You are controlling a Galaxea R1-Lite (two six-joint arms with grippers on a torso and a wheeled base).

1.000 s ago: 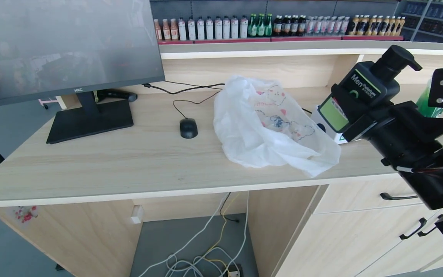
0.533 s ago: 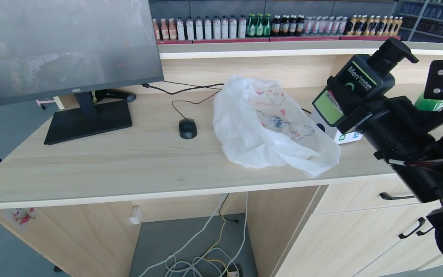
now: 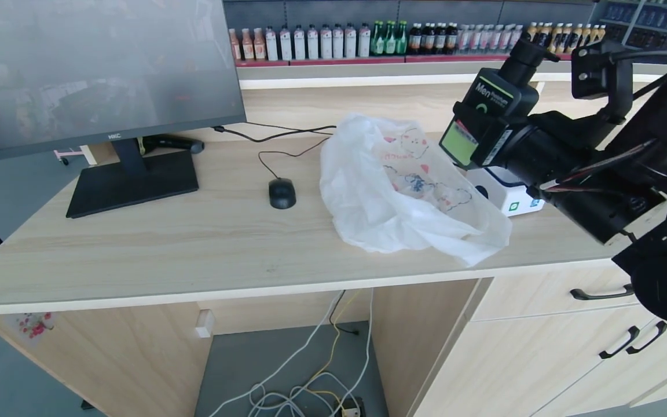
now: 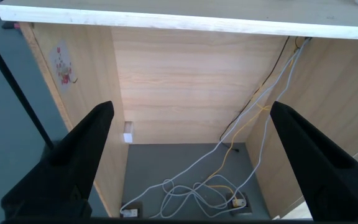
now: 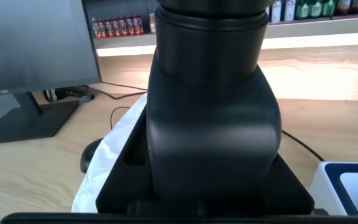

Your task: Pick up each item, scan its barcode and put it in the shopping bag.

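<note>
Black pump bottle (image 3: 487, 124) is hanging pinched in the right tool (image 3: 526, 152), above the tabletop (image 3: 194, 243), just right of the white shopping bag (image 3: 391, 191). Left tool (image 4: 191, 115) is hanging spread wide below the tabletop's near edge.

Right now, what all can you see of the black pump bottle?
The black pump bottle looks like glossy plastic, with a pump head on top and a green label on its side. The right gripper holds it in the air, tilted, pump pointing up and away, over the counter by the right side of the white shopping bag. Nothing else touches it.
</note>
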